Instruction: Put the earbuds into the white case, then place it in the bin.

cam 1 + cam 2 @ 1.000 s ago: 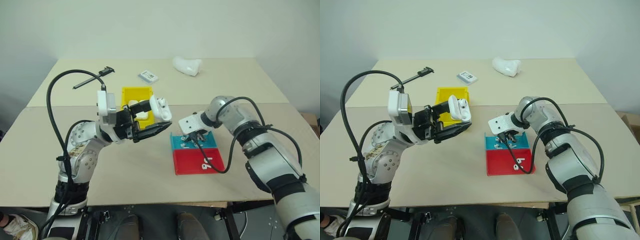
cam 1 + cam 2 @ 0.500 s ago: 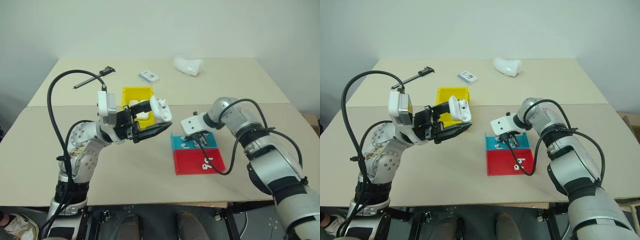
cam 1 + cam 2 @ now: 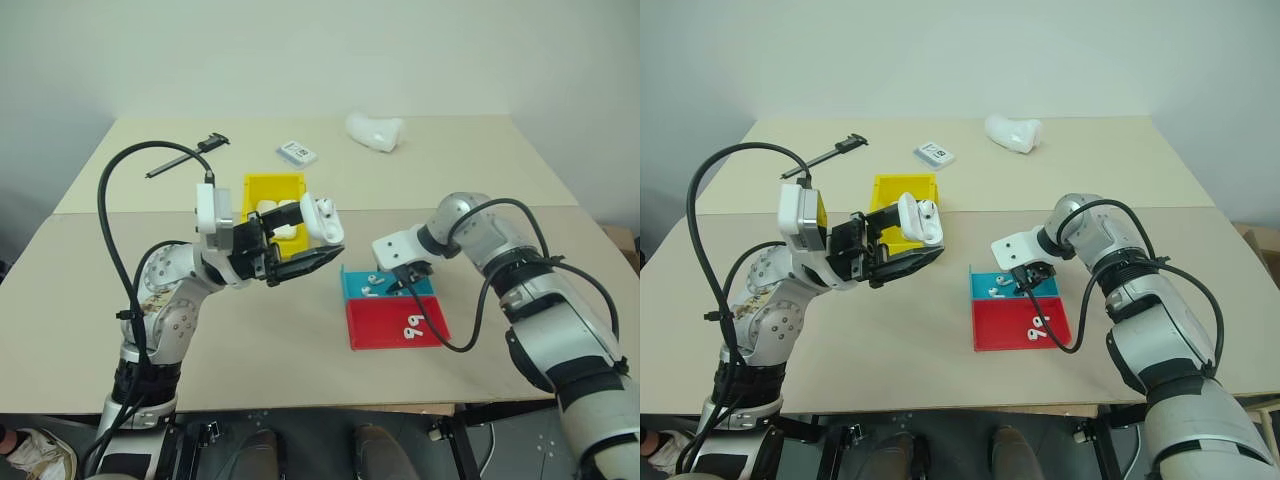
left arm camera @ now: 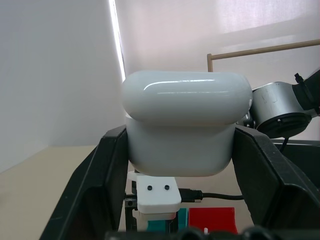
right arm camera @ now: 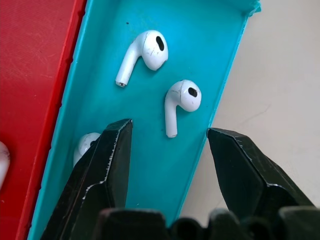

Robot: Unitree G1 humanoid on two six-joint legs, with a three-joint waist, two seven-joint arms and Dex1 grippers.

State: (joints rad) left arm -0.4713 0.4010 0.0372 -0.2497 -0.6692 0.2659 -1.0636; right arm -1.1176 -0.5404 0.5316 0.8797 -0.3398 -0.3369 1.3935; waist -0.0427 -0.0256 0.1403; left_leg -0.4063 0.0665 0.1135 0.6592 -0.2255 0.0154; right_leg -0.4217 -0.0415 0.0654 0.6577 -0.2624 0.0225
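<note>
Right gripper (image 5: 167, 150) now spread wide and empty over blue tray (image 3: 352, 282) | earbuds (image 5: 181, 100) loose beneath, ungrasped | left gripper (image 3: 300, 240) clamps open white case (image 3: 322, 218), 9 o'clock of tray | bin (image 3: 262, 187) waits

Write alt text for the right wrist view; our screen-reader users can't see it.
The right gripper hangs open over the blue tray, its two black fingers either side of a white earbud. A second earbud lies beyond, a third by one finger; the red tray adjoins.
</note>
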